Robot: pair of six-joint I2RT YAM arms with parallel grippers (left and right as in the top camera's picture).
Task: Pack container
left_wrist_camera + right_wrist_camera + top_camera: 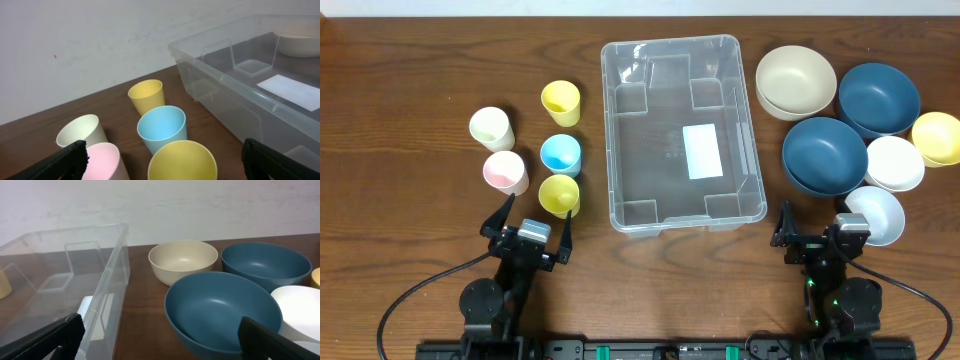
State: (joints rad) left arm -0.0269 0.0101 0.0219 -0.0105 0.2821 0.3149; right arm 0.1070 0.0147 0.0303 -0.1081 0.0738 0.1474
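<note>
- Container (660, 170), a large clear plastic bin, sits empty in the middle of the wooden table (410, 60), its long sides running away from the robot.
- Left gripper (538, 208) hangs with its jaws spread wide and nothing between them, just short of the nearest yellow cup (559, 195).
- Right gripper (817, 222) is likewise wide apart and empty, near the front right corner of the bin and beside a pale bowl (878, 215).
- Beyond the left gripper stand a blue cup (561, 153), a pink cup (505, 172), a cream cup (491, 127) and a far yellow cup (560, 102), all upright and left of the bin.
- Right of the bin lie a beige bowl (796, 82), two dark blue bowls (825, 155), two white bowls (894, 163) and a yellow bowl (937, 137).
- Handling, as a guess: the bin looks light, thin-walled, a little flexible and smooth; the rolled rim on a long side seems the safest hold.
- Only the overhead view shows the white label (702, 151) in full, and every bowl.
- Wrist views alone reveal wall height, cup depth and how deep the bowls are.
</note>
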